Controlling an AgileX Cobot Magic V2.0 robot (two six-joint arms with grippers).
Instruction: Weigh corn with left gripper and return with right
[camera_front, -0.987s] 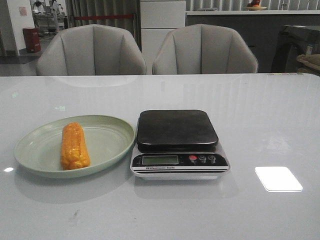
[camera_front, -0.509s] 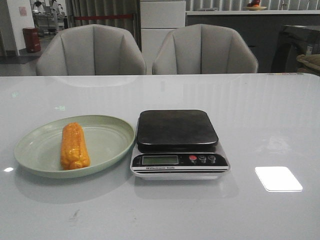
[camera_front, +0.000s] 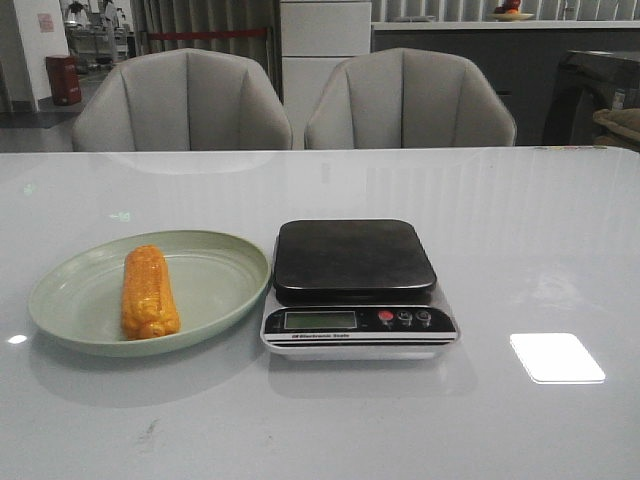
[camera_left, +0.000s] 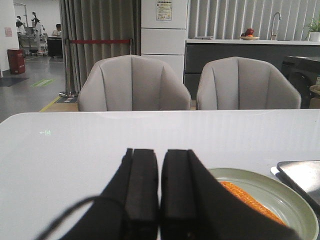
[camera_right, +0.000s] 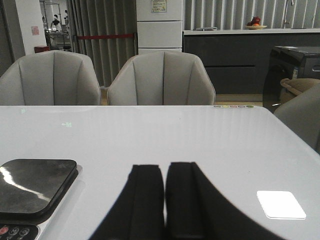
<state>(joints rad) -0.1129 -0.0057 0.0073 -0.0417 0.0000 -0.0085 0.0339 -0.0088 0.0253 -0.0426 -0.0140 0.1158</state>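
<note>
A wide, glossy white table (camera_front: 520, 230) fills the front view, with two grey armchairs (camera_front: 182, 100) pushed up to its far edge and a bright square of reflected light (camera_front: 557, 357) lying on its surface toward the right. On the table, left of centre, sits a pale green plate (camera_front: 215, 285), and just beside it on the right stands a kitchen scale (camera_front: 355, 287) with a dark square platform, nothing resting on it, and a small display and three buttons along its front edge. The plate's rim and the scale's left side are very close, nearly touching. The corn (camera_front: 148, 291) lies inside the plate, in its middle, flat on its side with its length running from the near rim toward the far rim; nothing is holding it. Neither arm shows in the front view. In the left wrist view, the left gripper (camera_left: 159, 192) hangs well above the table with its two flat black jaws pressed together and nothing between them, a black cable looping beside it; the plate and the end of the corn show just past it, apart from the jaws. In the right wrist view, the right gripper (camera_right: 164, 197) likewise has its jaws closed together on nothing, with the scale's platform off to one side, well apart.
</note>
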